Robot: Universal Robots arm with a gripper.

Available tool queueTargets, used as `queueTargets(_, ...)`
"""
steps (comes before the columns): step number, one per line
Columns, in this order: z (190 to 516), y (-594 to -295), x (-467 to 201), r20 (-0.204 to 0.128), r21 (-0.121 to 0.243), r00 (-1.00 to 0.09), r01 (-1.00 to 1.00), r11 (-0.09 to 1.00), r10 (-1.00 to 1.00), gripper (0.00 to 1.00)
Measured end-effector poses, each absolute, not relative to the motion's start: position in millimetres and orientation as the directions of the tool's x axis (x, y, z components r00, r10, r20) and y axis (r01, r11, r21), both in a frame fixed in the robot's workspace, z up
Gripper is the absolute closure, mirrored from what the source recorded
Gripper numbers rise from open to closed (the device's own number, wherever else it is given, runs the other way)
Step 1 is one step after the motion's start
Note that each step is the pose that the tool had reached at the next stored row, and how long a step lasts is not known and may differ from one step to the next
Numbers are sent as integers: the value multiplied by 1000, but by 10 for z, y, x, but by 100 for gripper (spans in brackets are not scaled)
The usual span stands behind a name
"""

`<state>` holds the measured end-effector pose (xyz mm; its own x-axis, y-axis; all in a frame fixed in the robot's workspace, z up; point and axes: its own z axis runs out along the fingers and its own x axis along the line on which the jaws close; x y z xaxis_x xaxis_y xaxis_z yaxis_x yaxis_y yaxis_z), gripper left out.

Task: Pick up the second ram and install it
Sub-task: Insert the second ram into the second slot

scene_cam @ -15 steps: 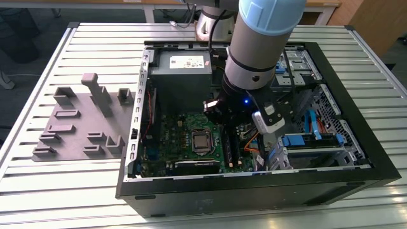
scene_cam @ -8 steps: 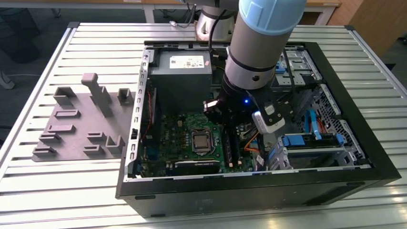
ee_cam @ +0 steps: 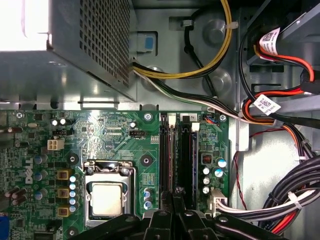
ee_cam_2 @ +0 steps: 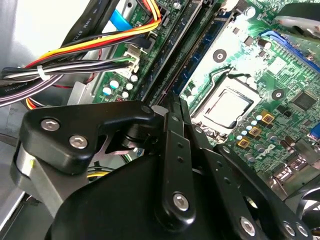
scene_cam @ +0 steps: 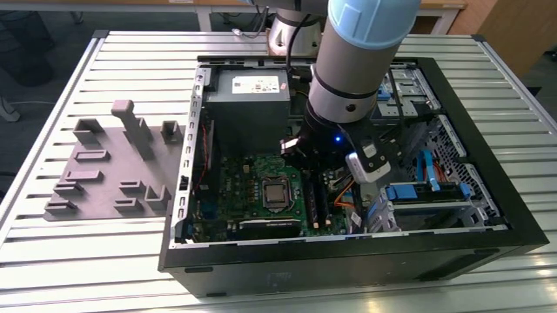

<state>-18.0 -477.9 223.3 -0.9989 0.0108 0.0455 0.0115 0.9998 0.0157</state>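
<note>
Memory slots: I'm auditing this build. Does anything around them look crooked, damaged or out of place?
Nothing stands out. In the first wrist view the memory slots run straight and parallel beside the processor socket, and the cables keep clear of the slots. The gripper covers one end of them.

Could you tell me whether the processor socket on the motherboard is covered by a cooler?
No, in the first wrist view the processor sits bare in its socket, its metal top exposed with no cooler over it.
</note>
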Motion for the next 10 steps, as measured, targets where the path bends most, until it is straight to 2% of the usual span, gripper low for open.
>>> queueTargets(10, 2231, -4779, -172, 46, 16, -999, 12, 1000, 11, 87)
